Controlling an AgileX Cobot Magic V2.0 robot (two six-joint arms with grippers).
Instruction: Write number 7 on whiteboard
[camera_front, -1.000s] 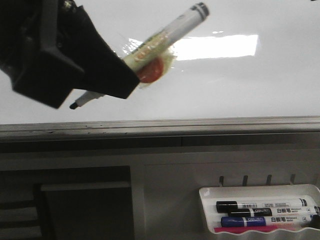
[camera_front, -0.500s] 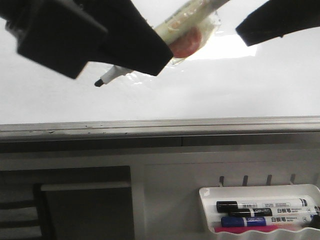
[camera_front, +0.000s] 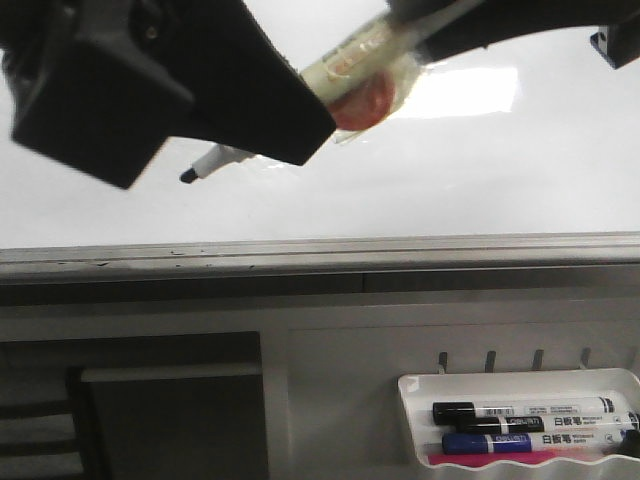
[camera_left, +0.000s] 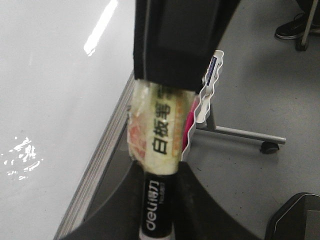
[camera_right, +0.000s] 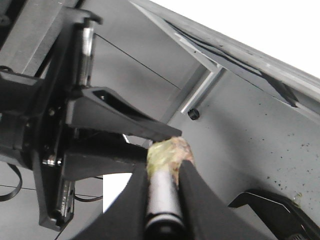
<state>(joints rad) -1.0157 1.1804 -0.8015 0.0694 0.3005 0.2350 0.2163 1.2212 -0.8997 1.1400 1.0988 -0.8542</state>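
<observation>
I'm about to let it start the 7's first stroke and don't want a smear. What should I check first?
1. Tape-wrapped white marker held by the left end effector: ok.
2. Dark marker tip uncapped: ok.
3. Right end effector clear of the marker: not ok, its fingers flank the barrel's rear.
4. Tip touching the glossy white whiteboard: cannot tell.
5. Board blank near the tip: ok, no stroke visible.
</observation>
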